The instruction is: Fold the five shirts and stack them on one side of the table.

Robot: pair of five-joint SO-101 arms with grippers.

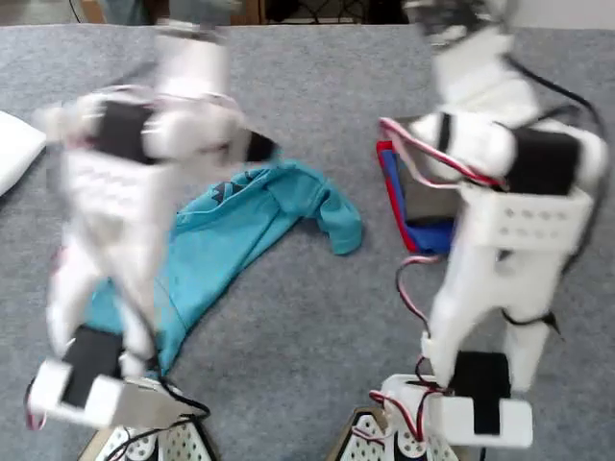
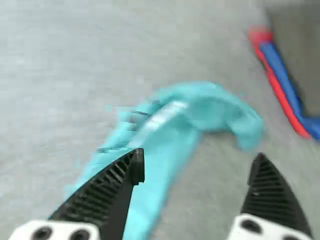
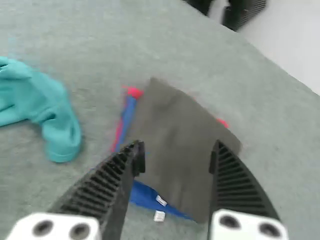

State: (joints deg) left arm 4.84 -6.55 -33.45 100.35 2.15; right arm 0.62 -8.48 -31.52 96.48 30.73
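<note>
The teal shirt [image 1: 240, 230] lies unfolded and rumpled on the grey counter [image 1: 307, 86], left of its middle, with one sleeve curled out toward the stack. Its lower part runs under the left arm [image 1: 125, 173]. In the left wrist view the left gripper [image 2: 199, 157] hangs over this shirt [image 2: 190, 115]. Its black ribbed fingers [image 2: 110, 185] are spread wide and hold nothing.

On the right side of the counter sits a stack of folded shirts [image 1: 423, 206], well apart from the teal one. A grey shirt [image 3: 185, 145] is on top, a blue shirt [image 3: 127, 112] is under it, and a red shirt [image 3: 131, 92] shows along the edge beneath. The right gripper [image 3: 178, 147] is above the grey shirt, fingers [image 3: 112, 180] parted and empty. The right arm [image 1: 509, 192] covers part of the stack in the high view.

A white thing [image 1: 14, 149] lies at the counter's far left edge; what it is cannot be told.
</note>
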